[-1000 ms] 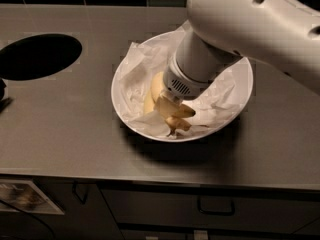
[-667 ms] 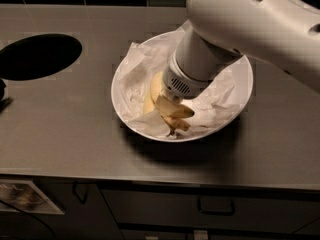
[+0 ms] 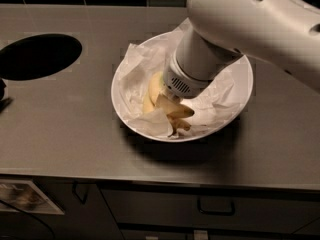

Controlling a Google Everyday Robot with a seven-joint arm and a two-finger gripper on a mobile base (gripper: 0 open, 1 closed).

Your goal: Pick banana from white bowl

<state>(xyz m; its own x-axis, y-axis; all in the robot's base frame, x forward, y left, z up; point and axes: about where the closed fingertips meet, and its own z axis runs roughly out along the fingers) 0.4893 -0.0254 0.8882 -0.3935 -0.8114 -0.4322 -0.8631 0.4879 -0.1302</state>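
The white bowl (image 3: 240,91) stands on the grey counter, lined with crumpled white paper (image 3: 137,71). The yellow banana (image 3: 152,90) lies inside it at the left centre; only part of its curved body shows, and the rest is hidden under my arm. My gripper (image 3: 175,115) reaches down into the bowl from the upper right, its tan tip right beside the banana's near end, low over the paper. The thick white arm (image 3: 240,24) covers the middle and back of the bowl.
A round black hole (image 3: 37,56) is cut into the counter at the left. A dark object (image 3: 3,96) sits at the far left edge. Dark tiles run along the back wall. Cabinet drawers with handles (image 3: 215,206) lie below the counter's front edge.
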